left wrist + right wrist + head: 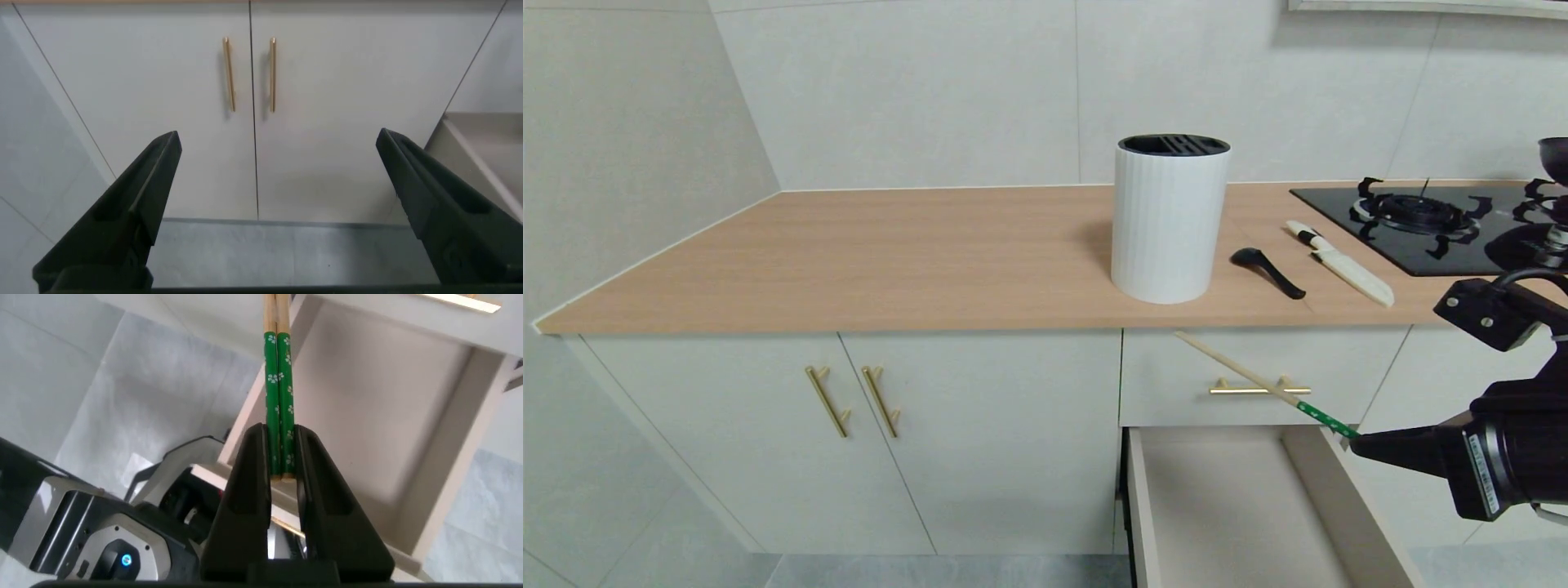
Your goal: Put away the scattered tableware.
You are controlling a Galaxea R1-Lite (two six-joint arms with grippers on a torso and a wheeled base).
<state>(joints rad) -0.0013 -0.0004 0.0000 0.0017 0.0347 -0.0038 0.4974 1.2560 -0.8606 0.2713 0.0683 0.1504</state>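
Right gripper point(1352, 443) sits at four o'clock, arm level over the open drawer point(1217, 506), clenched on the chopsticks point(1250, 375) by their green ends. Their long axis points toward ten o'clock.

The tabletop point(890, 261) is matt wood grain; the ribbed white holder point(1170, 229) looks like matt plastic. The chopsticks point(1258, 380) are pale wood with glossy green ends; the hob point(1437, 249) is glossy black glass.

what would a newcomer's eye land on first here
The right claw pinches a pair of green-ended chopsticks slanting up near the open drawer. On the wooden counter above, a tall white ribbed holder stands with a black spoon and a white knife lying beside it.
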